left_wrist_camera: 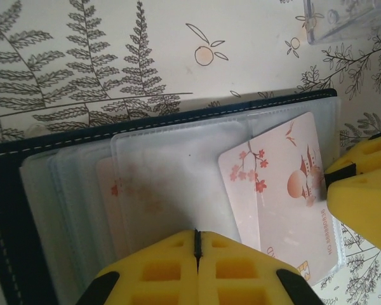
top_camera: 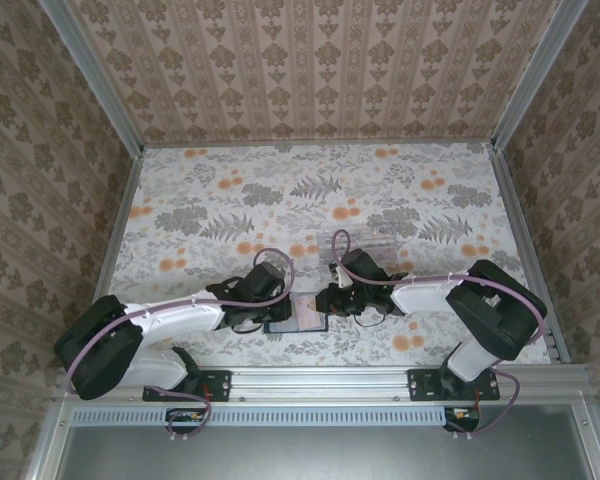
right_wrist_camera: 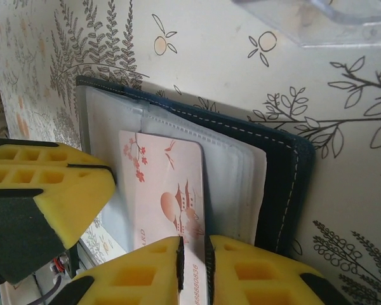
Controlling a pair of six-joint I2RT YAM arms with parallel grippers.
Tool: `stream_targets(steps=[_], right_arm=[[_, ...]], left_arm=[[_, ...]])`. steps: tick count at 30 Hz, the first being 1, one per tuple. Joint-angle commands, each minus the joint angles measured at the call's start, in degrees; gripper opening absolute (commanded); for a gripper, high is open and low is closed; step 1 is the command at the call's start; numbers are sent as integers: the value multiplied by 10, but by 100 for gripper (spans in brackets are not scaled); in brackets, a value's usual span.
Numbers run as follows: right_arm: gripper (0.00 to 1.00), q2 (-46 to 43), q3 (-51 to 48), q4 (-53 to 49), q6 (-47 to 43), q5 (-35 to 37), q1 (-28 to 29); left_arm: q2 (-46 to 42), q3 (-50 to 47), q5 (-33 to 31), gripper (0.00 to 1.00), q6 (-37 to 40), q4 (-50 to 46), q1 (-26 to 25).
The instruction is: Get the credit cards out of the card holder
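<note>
The card holder (top_camera: 298, 312) lies open near the table's front edge, a navy wallet (left_wrist_camera: 114, 124) with clear sleeves. One credit card (left_wrist_camera: 286, 184), pinkish with blossoms, sticks partly out of a sleeve. Another pale card (left_wrist_camera: 114, 190) sits inside a sleeve. My left gripper (left_wrist_camera: 197, 244) is shut, its tips resting on the sleeves. My right gripper (right_wrist_camera: 192, 254) stands at the loose card's (right_wrist_camera: 162, 184) end. Its jaws are a narrow gap apart and the card's face shows through the gap. The right gripper (left_wrist_camera: 333, 175) touches the card's right edge.
A clear plastic tray (top_camera: 365, 243) lies just beyond the wallet, at the top right in both wrist views (left_wrist_camera: 349, 22) (right_wrist_camera: 317, 19). Both grippers (top_camera: 280, 300) (top_camera: 325, 300) crowd over the wallet. Patterned walls enclose the floral table (top_camera: 230, 190).
</note>
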Motion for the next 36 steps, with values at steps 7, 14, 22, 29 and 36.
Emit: stream_targets(steps=[7, 14, 22, 29, 36], right_arm=[[20, 24, 20, 22, 15, -18, 13], [23, 19, 19, 22, 12, -20, 14], [0, 10, 15, 4, 7, -11, 14], [0, -62, -18, -52, -18, 13, -12], [0, -185, -37, -163, -70, 20, -64]], left_arm=[[14, 0, 5, 4, -4, -7, -7], [8, -1, 1, 4, -6, -13, -7], [-5, -1, -6, 4, -4, -25, -7], [-25, -4, -19, 5, -1, -43, -6], [-42, -5, -22, 5, 0, -52, -4]])
